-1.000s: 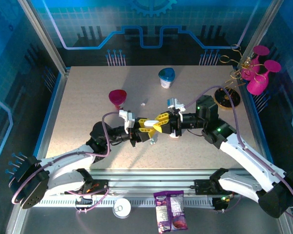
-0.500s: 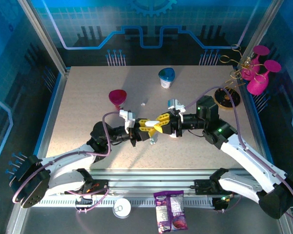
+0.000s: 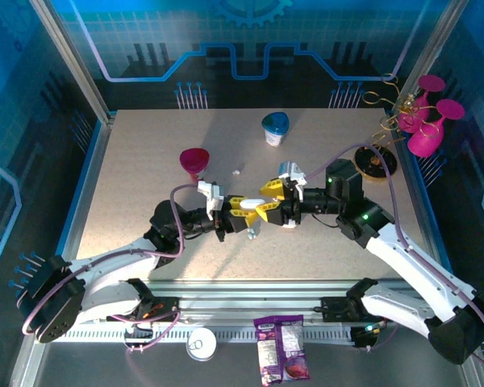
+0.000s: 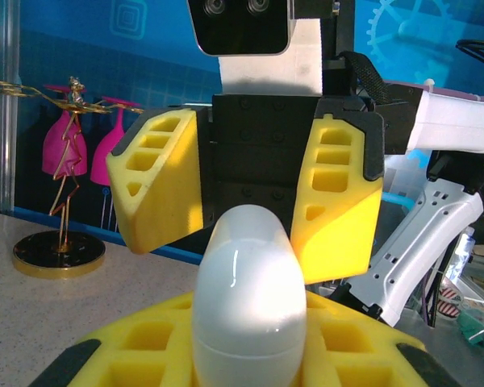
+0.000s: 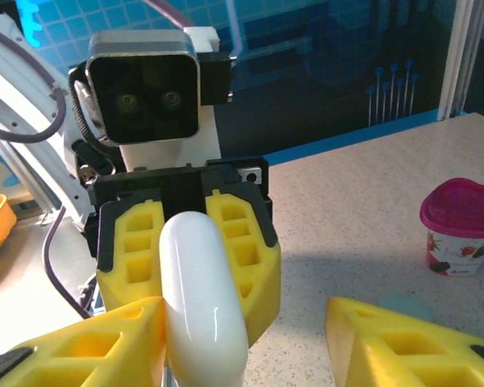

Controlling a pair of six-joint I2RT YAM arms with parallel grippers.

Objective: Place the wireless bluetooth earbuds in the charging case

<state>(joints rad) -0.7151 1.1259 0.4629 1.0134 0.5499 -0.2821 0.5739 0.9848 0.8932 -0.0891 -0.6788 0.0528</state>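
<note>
Glossy white egg-shaped charging case [image 4: 248, 298], closed, between yellow jaws

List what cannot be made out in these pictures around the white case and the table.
Top view: the white speck on the table is too small; earbud or not, cannot tell.
Left wrist view: the charging case, gripped by the left tool, is cut off by the bottom edge; its own shell hides the inside.
Right wrist view: the open right tool has both fingers cut off by the bottom edge.
</note>
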